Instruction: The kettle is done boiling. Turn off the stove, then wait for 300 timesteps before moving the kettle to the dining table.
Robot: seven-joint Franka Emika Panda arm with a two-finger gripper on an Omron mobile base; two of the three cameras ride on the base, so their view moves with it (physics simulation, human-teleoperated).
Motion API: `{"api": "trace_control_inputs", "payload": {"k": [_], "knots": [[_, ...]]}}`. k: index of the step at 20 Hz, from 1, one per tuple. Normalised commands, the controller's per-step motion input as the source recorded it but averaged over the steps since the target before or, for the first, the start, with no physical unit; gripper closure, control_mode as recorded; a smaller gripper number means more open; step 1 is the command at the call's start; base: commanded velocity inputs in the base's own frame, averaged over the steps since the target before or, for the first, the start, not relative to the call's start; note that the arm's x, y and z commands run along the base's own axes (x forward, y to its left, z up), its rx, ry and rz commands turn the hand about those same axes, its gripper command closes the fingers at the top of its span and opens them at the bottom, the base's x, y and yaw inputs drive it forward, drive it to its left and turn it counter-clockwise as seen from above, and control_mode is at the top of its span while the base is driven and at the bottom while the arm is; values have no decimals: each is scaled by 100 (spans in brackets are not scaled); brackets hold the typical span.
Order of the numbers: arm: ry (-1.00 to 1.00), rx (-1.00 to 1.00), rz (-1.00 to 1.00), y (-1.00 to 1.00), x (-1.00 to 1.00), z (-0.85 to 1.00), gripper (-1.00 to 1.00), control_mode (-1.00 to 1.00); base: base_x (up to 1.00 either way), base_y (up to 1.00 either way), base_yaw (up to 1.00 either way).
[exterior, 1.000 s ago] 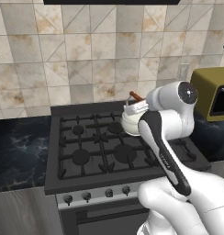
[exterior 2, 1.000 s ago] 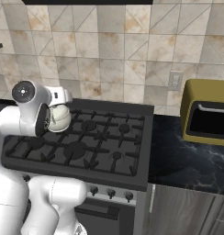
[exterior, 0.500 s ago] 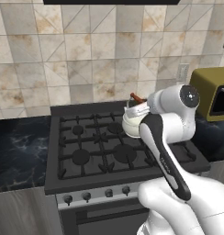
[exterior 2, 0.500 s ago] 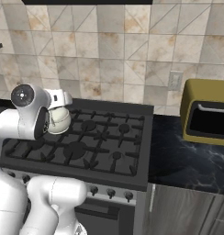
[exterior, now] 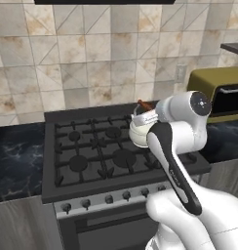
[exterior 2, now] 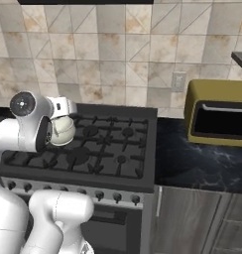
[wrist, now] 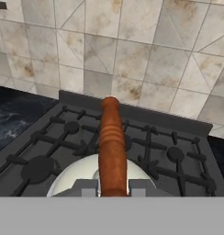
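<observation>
the jaws are clamped on the kettle's handle [wrist: 112,147]; the kettle [exterior: 140,133] sits over the stove [exterior: 91,151], right of centre; the carrying step looks in hand; next it must be lifted clear toward the dining table

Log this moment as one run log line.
claw: shut on kettle handle | kettle: over stove | dining table: not reached

We cannot make out the positions of the stove's knobs [exterior: 109,199] — they are too small to read. The kettle [exterior: 139,133] is half hidden behind the arm in both base views, and in the hand view its lower body [wrist: 86,176] is cut off, so we cannot tell whether it rests on the grate.
</observation>
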Motion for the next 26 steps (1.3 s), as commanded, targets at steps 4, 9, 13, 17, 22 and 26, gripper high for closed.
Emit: {"api": "trace_control_inputs", "payload": {"k": [4, 9, 13, 17, 22, 26], "knots": [[0, 0, 0, 0, 0, 0, 100, 100, -36, -13, -25], [0, 0, 0, 0, 0, 0, 100, 100, -34, -14, -34], [0, 0, 0, 0, 0, 0, 100, 100, -24, -16, -36], [0, 0, 0, 0, 0, 0, 100, 100, -13, -35, -36], [0, 0, 0, 0, 0, 0, 100, 100, -8, -37, -37], [0, 0, 0, 0, 0, 0, 100, 100, -5, -35, -36]]}}
